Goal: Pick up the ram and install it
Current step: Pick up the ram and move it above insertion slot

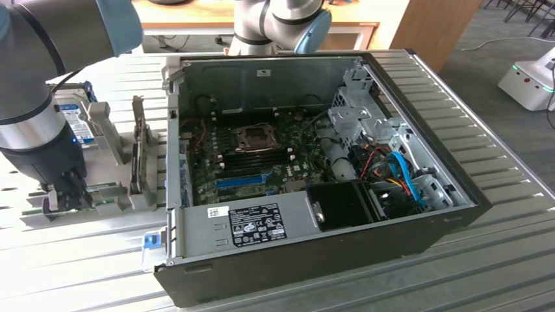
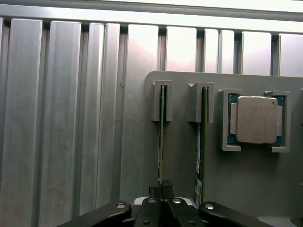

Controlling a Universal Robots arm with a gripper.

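1. the black gripper (image 2: 161, 188) has its jaws clamped on the edge of a long, thin green ram stick (image 2: 161, 137).
2. that ram stick stands on edge in a slot of a flat grey holder plate (image 2: 180, 156).
3. a second green memory stick (image 2: 200, 142) stands in the next slot, with a square silver-capped processor chip (image 2: 255, 120) just beside it.
4. the open black computer case (image 1: 303, 260) lies to the exterior view's right of the gripper (image 1: 64, 200).
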